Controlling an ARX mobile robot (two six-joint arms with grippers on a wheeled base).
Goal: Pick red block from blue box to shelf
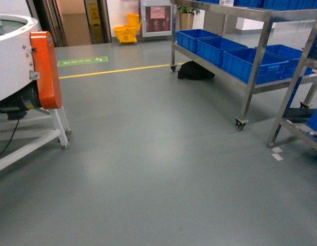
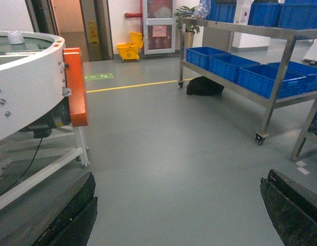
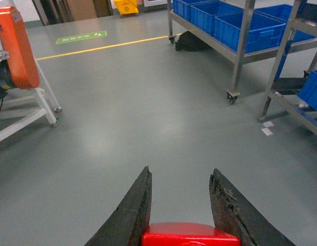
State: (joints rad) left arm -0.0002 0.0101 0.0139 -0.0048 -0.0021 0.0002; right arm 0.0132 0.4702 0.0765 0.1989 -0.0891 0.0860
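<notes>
In the right wrist view the red block (image 3: pixel 189 233) sits between my right gripper's (image 3: pixel 180 175) two dark fingers, which are shut on its sides, above bare grey floor. The left gripper (image 2: pixel 179 189) is open, its fingers wide apart with only floor between them. The shelf (image 1: pixel 251 51), a steel rack on castors, stands ahead on the right and carries dark blue crates (image 1: pixel 253 64); it also shows as the shelf (image 3: pixel 235 46) and the shelf (image 2: pixel 261 61). The blue box is partly in view at the far right. Neither gripper shows in the head view.
A white round machine with an orange guard (image 1: pixel 45 69) on a white frame stands at the left. A second steel rack (image 1: pixel 302 102) is at the far right. A black bag (image 1: pixel 195 70) lies under the shelf. A yellow mop bucket (image 1: pixel 126 32) stands at the back.
</notes>
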